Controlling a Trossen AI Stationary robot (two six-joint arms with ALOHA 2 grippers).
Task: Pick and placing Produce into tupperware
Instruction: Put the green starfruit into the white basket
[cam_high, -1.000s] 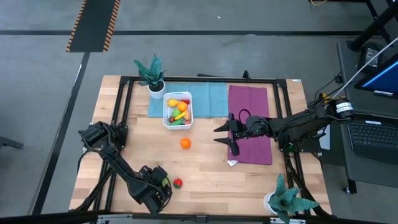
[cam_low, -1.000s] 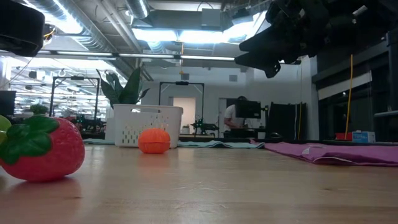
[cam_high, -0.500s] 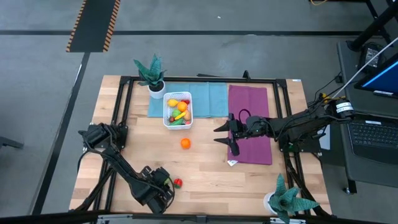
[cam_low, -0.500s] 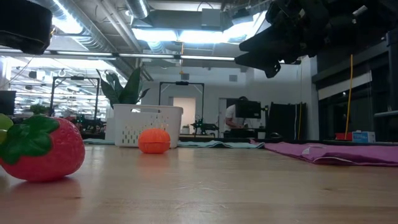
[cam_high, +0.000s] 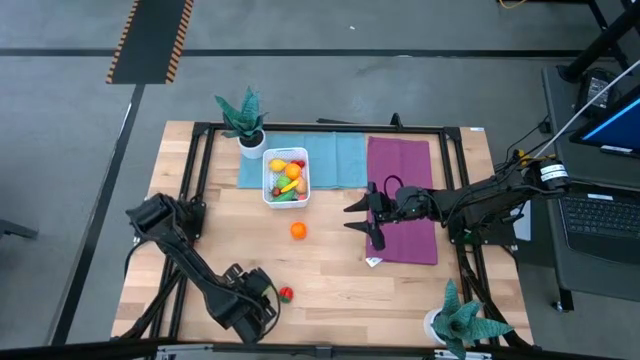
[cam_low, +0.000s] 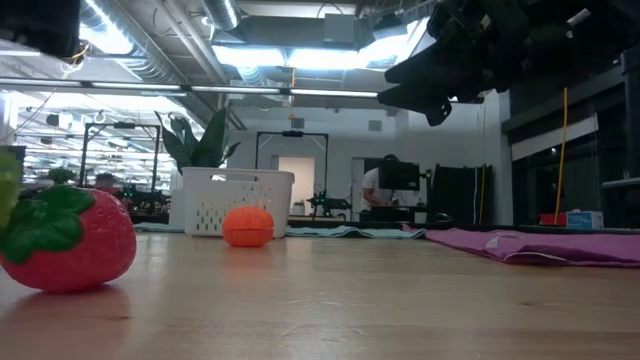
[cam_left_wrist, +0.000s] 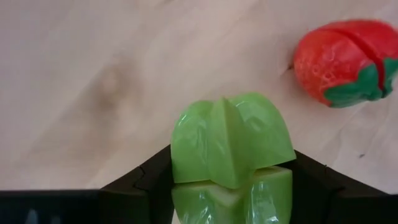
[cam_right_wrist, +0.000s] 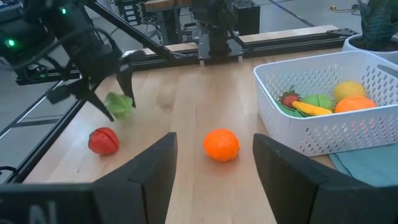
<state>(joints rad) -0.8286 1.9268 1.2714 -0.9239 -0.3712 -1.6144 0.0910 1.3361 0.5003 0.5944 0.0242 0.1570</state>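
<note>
left pincer (cam_left_wrist: 227, 180) held a green piece (cam_left_wrist: 229, 140); basket (cam_high: 286, 176) partly filled; strawberry (cam_high: 286, 293), orange (cam_high: 298, 230) left; right pincer (cam_high: 366, 216) part open.

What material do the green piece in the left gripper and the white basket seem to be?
Green piece: probably glossy hard plastic, given its shiny highlights and moulded ridges. White basket: apparently matte plastic, with moulded grid-like perforated walls.

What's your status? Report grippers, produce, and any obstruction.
Left gripper shut on green piece, lifted off the table beside strawberry. Right gripper open, hovering near purple cloth. Orange loose between left gripper and tupperware; path otherwise open.
</note>
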